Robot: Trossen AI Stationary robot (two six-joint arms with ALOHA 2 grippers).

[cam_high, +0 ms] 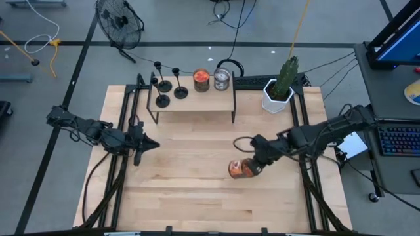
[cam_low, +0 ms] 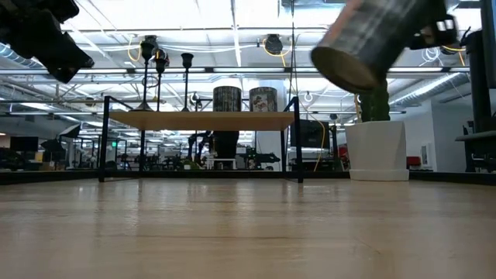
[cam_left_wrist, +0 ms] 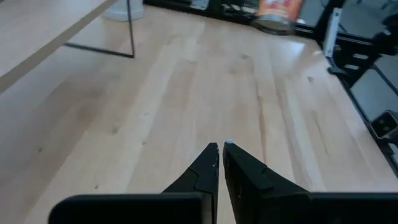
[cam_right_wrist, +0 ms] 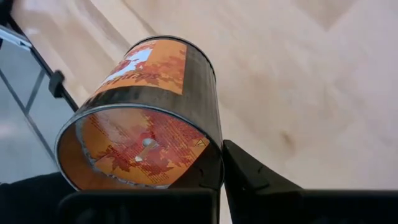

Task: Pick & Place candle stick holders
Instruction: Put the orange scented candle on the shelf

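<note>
Three black candle stick holders (cam_high: 163, 85) (cam_low: 160, 74) stand on their disc bases at the left end of a small wooden shelf (cam_high: 197, 101) at the table's far side. An orange-labelled metal tin (cam_high: 201, 80) and a silvery tin (cam_high: 222, 79) stand beside them. My right gripper (cam_high: 257, 159) (cam_right_wrist: 214, 155) is at the table's right middle, shut on another orange-labelled tin (cam_high: 240, 168) (cam_low: 370, 39). My left gripper (cam_high: 154, 143) (cam_left_wrist: 221, 147) hangs shut and empty over the table's left side. My right gripper holds the orange-labelled tin at its open rim (cam_right_wrist: 208, 163). One finger (cam_right_wrist: 249, 174) lies outside the metal wall; the tin hides the other. The fingers slant down from the table's right. The tin hangs tilted, lifted clear of the table, its base toward the left.
A cactus in a white pot (cam_high: 279, 88) (cam_low: 377, 147) stands at the far right next to the shelf. A dark keyboard-like bar (cam_high: 252, 82) lies behind the shelf. Bare wood (cam_left_wrist: 205, 93) spreads across the middle and near part of the table.
</note>
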